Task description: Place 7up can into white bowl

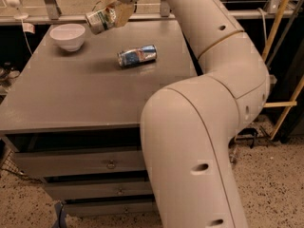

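- The 7up can is held in the air, tilted on its side, above the far part of the table, just right of the bowl and higher than its rim.
- It is pinched between the fingers of the gripper, which is seen at the top edge of the view.
- The bowl is seen upright near the far left corner of the table, with nothing in it.
- The pick-up is judged done and the carry nearly so; a short move left over the bowl, a lowering and a release are left.
- A blue can is seen lying mid-table, apart from both.
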